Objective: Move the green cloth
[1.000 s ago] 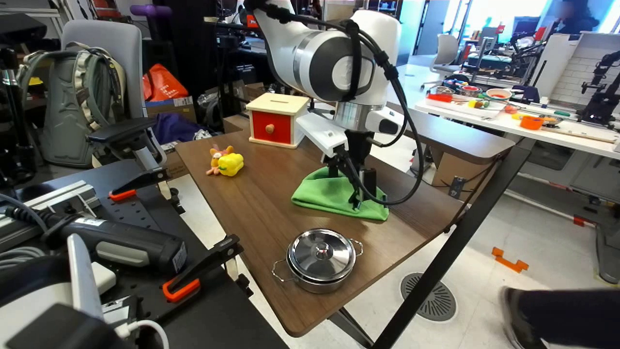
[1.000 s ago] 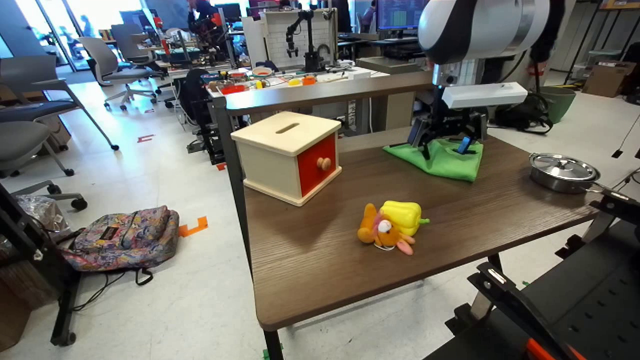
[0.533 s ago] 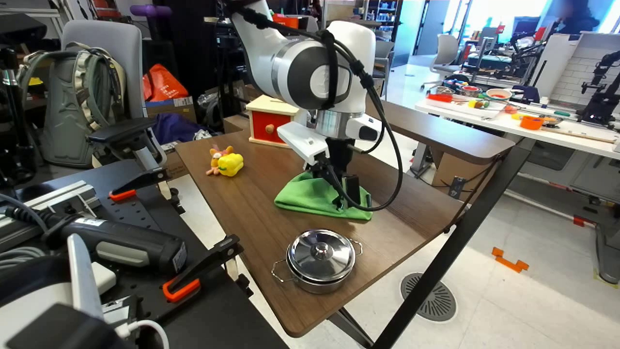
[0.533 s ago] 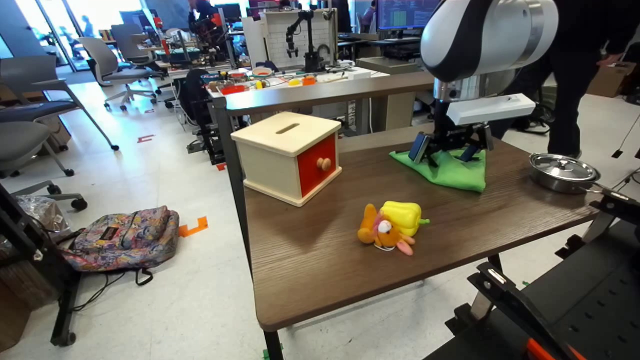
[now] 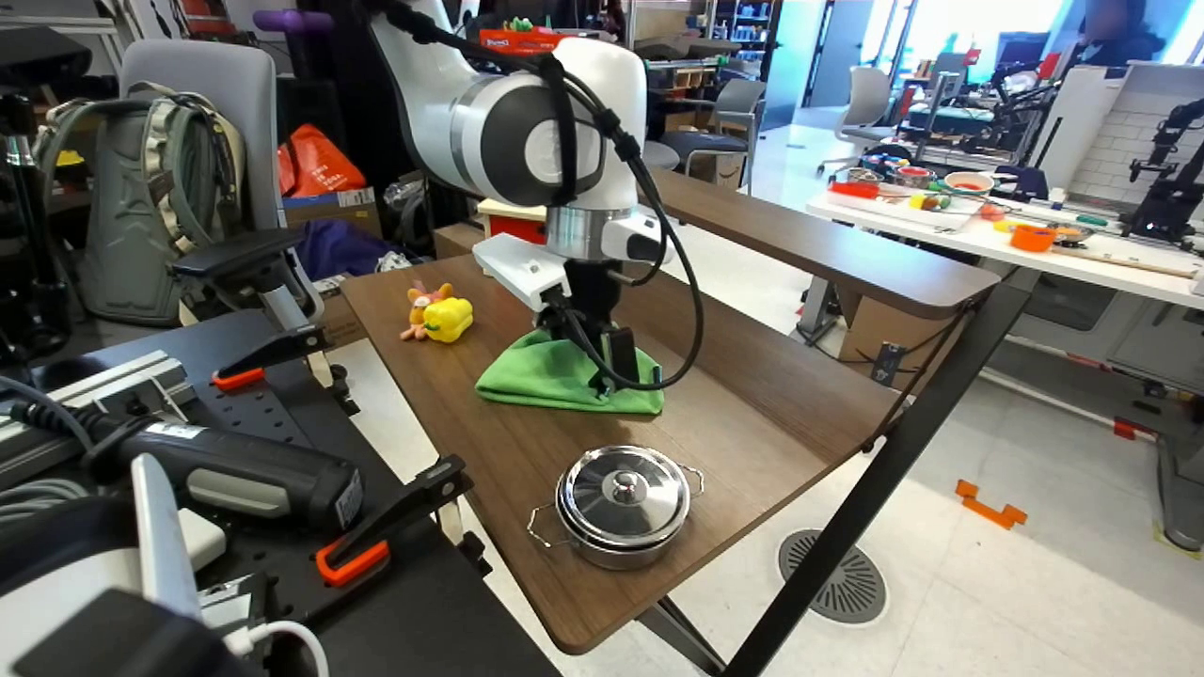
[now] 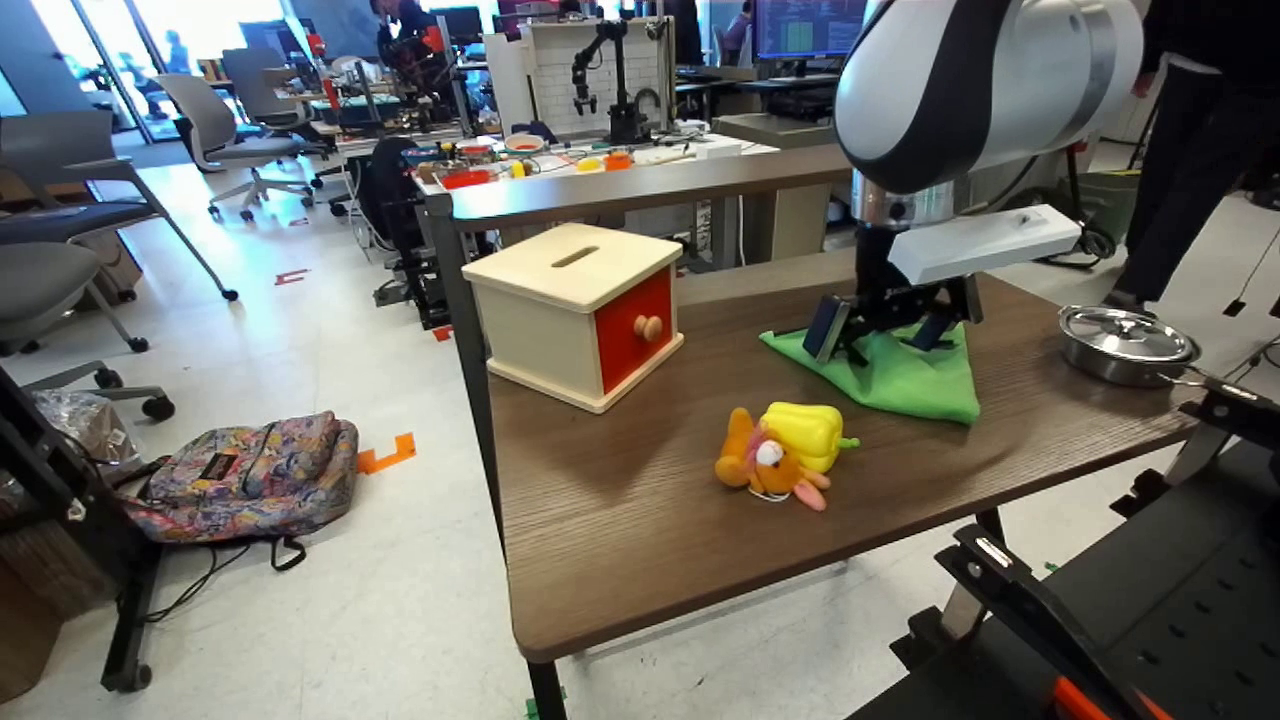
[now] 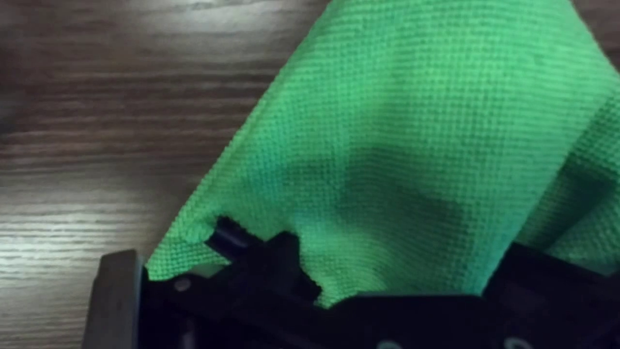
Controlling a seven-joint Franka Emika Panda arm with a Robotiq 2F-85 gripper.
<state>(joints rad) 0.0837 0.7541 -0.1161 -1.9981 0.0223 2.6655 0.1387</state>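
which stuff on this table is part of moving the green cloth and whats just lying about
For the job:
green cloth
pincer, down on the cloth with jaws apart

Just lying about:
lidded metal pot
yellow pepper
orange soft toy, beside the pepper
wooden box with a red drawer

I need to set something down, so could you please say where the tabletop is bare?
Bare tabletop lies between the plush toy, drawer box and near corner in an exterior view, and between the green cloth, raised shelf and lidded pot. It's crowded around the gripper and cloth, and where toy and yellow pepper sit close.
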